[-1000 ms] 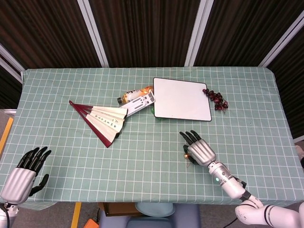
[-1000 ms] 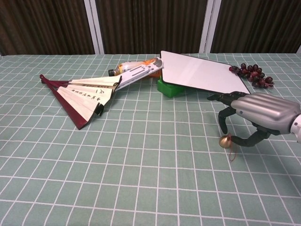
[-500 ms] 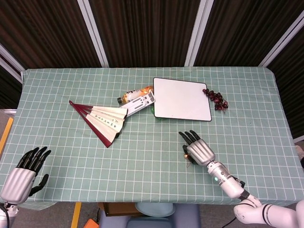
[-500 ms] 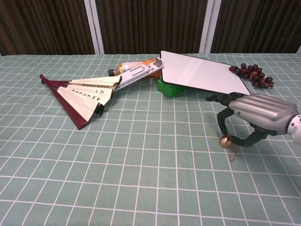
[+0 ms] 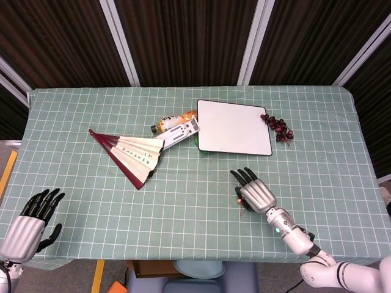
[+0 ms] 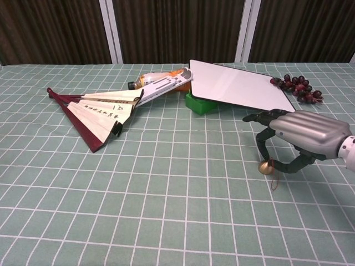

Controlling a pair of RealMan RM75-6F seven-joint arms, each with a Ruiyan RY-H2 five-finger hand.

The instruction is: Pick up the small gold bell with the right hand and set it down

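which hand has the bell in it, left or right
The right hand: it pinches the small gold bell between thumb and a finger. The left hand holds nothing, off at the table's near left corner.

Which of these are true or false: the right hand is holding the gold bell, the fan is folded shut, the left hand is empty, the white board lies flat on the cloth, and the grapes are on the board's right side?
1. The right hand pinches the small gold bell. True.
2. The paper fan is folded shut. False: it lies spread open on the tablecloth.
3. The left hand holds nothing. True: its fingers are apart at the table's near left corner.
4. The white board lies flat on the cloth. False: its near edge is propped up on a green block.
5. The dark red grapes lie by the board's right side. True.
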